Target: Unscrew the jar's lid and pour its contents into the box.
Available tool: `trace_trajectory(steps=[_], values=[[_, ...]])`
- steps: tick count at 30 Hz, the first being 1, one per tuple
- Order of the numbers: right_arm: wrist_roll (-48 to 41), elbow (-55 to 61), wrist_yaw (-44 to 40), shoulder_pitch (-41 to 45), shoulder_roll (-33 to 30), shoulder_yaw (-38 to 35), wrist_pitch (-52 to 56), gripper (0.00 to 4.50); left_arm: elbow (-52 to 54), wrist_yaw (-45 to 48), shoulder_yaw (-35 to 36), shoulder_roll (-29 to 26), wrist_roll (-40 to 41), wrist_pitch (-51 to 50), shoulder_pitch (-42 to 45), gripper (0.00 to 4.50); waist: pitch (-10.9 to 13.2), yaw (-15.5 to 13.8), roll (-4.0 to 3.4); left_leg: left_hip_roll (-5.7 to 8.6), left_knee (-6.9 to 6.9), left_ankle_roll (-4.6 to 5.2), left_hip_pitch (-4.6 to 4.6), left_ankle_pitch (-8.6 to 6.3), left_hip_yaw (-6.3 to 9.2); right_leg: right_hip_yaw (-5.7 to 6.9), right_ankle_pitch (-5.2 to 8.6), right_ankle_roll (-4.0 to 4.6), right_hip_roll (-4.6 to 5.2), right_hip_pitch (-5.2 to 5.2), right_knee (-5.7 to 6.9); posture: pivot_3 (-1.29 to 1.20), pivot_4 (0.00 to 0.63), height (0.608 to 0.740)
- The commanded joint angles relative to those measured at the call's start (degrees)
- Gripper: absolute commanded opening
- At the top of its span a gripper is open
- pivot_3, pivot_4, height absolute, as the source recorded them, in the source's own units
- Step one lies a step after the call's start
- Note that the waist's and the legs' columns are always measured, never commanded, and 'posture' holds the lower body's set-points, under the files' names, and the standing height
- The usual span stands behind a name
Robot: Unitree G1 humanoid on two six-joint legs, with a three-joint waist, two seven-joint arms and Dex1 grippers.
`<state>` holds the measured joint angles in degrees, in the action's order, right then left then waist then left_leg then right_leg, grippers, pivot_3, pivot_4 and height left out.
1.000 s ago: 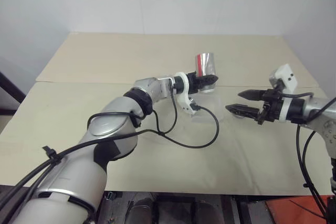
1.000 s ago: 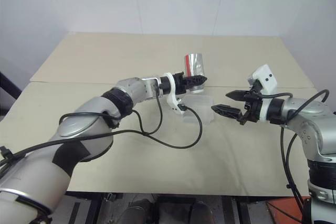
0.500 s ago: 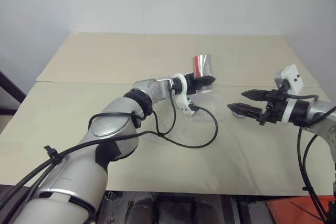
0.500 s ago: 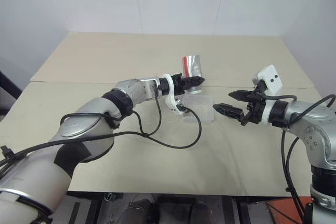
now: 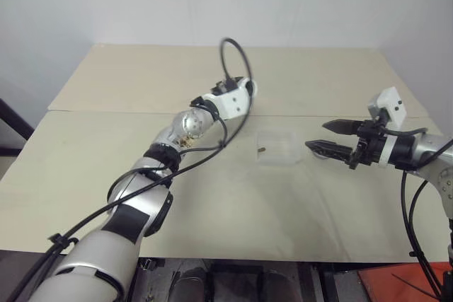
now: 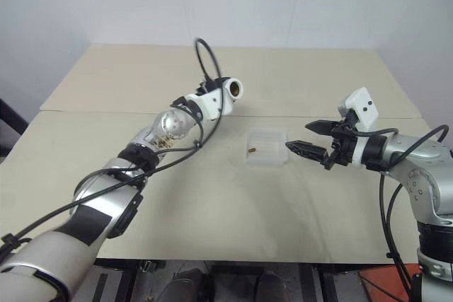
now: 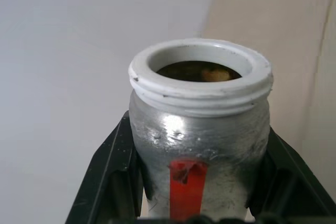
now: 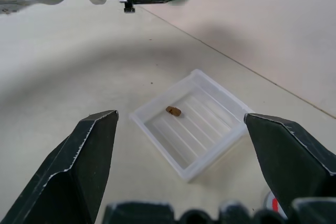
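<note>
A pale beige bench fills the scene, seen from above and behind the robot's two arms.

The left gripper is raised above the bench, left of the box, with its jaws clamped on the jar. In the left wrist view the black fingers press against both sides of the jar's silvery body, which carries a red stripe. The jar is open, its white threaded rim bare, and dark brownish contents show just inside the mouth. In the right eye view the jar's open mouth points toward the robot's right.

The box, a shallow clear plastic tray with rounded corners, sits flat on the bench between the two grippers. One small brown bit lies inside it, near the side toward the left arm. The jar is held well apart from the box, not over it.

The right gripper hovers just to the right of the box, pointing toward it, its jaws spread wide with nothing visible between them. The lower finger does not touch the bench.
</note>
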<state>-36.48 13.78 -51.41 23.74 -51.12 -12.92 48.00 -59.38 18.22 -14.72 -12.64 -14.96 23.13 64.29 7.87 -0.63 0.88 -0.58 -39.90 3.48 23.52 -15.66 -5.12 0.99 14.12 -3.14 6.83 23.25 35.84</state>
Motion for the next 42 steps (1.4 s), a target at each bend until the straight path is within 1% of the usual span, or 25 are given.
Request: trace_trajectory(steps=[1,3,5,10,15,17,19,22,24,25,30,35,42], values=[[0.59,-0.42,-1.23,1.15,-1.38,-0.68,-2.17,4.47,10.15,8.72,7.82,0.54,11.64,-12.36,-2.74,2.06,0.0,0.18,0.0,0.01,0.0,0.0,-0.02,0.0,0.01,-0.01,0.0,0.0,0.0,-0.02,0.0,0.0,0.15,0.74],[0.9,-0.82,-1.69,1.41,-1.61,-0.44,-2.52,4.47,14.65,11.18,9.96,0.69,14.98,-18.47,-5.27,2.06,0.0,0.39,0.0,0.06,0.02,0.0,-0.06,0.0,0.01,-0.04,0.0,0.0,0.0,-0.04,0.0,0.0,0.15,0.74],[1.05,-1.05,-1.94,1.71,-1.75,-0.29,-2.61,4.47,17.94,10.61,11.93,1.17,17.15,-22.08,-7.84,2.06,0.0,0.45,-0.01,0.1,0.03,0.0,-0.11,0.0,0.03,-0.06,0.0,0.0,0.0,-0.09,0.0,0.0,0.15,0.74],[1.21,-0.69,-2.19,1.38,-1.9,-0.62,-2.61,4.47,23.05,8.19,12.88,1.72,17.06,-21.4,-14.05,2.06,-0.01,0.26,-0.01,0.08,0.05,0.0,-0.18,0.0,0.03,-0.1,0.0,0.0,0.0,-0.13,0.0,0.0,0.15,0.74],[0.93,0.02,-1.76,0.83,-1.74,-1.19,-2.16,4.47,26.82,7.5,14.32,3.17,19.25,-22.34,-19.8,2.06,-0.01,-0.02,-0.01,0.06,0.05,0.0,-0.19,0.0,0.03,-0.13,-0.01,0.0,0.01,-0.13,0.01,0.0,0.15,0.74],[0.94,0.08,-1.68,0.67,-1.76,-1.28,-2.18,4.47,27.83,7.24,14.52,3.54,19.47,-22.45,-20.95,2.06,-0.01,-0.07,-0.01,0.06,0.05,0.0,-0.19,0.0,0.03,-0.13,-0.01,0.0,0.01,-0.14,0.01,0.0,0.15,0.74],[0.85,0.3,-1.55,0.42,-1.74,-1.48,-2.17,4.47,27.91,6.93,14.19,3.56,18.93,-19.92,-22.72,2.06,-0.01,-0.12,-0.01,0.07,0.05,0.0,-0.2,0.0,0.04,-0.12,-0.01,0.0,0.02,-0.16,0.02,0.0,0.15,0.74],[0.71,0.58,-1.4,0.05,-1.63,-1.68,-2.18,4.47,28.16,6.87,13.69,3.46,18.69,-19.95,-24.27,2.06,-0.01,-0.09,-0.02,0.07,0.06,0.01,-0.22,-0.01,0.03,-0.14,-0.01,0.0,0.03,-0.17,0.01,0.0,0.15,0.74],[0.66,0.8,-1.25,-0.21,-1.53,-1.73,-2.25,4.5,28.79,7.04,13.65,3.44,19.0,-20.49,-24.84,2.77,-0.02,-0.09,-0.02,0.07,0.06,0.01,-0.23,-0.01,0.03,-0.14,-0.01,0.0,0.03,-0.18,0.01,0.0,0.15,0.74],[0.67,0.87,-1.19,-0.3,-1.49,-1.73,-2.31,4.5,29.12,7.1,13.57,3.32,18.96,-20.7,-25.01,2.93,-0.02,-0.09,-0.03,0.07,0.06,0.01,-0.24,-0.01,0.03,-0.15,-0.01,0.0,0.03,-0.18,0.02,0.0,0.15,0.74],[0.78,0.78,-0.94,-0.19,-1.2,-1.48,-2.68,4.5,30.21,6.46,14.03,2.68,19.04,-22.06,-25.02,4.48,-0.02,-0.08,-0.02,0.07,0.06,0.02,-0.24,-0.01,0.03,-0.15,-0.01,0.0,0.04,-0.18,0.01,0.0,0.15,0.74],[1.08,0.88,-0.58,-0.2,-0.97,-1.22,-2.99,4.5,34.28,8.12,13.44,1.52,19.41,-24.1,-26.74,4.48,-0.02,-0.08,-0.02,0.07,0.06,0.02,-0.24,-0.01,0.03,-0.15,-0.01,0.0,0.04,-0.18,0.01,0.0,0.15,0.74],[1.69,0.74,-0.72,-0.67,-1.79,-1.52,-3.41,4.5,49.23,14.29,11.85,-4.19,20.38,-30.07,-35.44,4.48,-0.03,0.12,-0.04,0.02,0.09,0.02,-0.28,-0.01,0.0,-0.2,-0.01,0.01,0.04,-0.17,0.02,0.0,0.15,0.74]])
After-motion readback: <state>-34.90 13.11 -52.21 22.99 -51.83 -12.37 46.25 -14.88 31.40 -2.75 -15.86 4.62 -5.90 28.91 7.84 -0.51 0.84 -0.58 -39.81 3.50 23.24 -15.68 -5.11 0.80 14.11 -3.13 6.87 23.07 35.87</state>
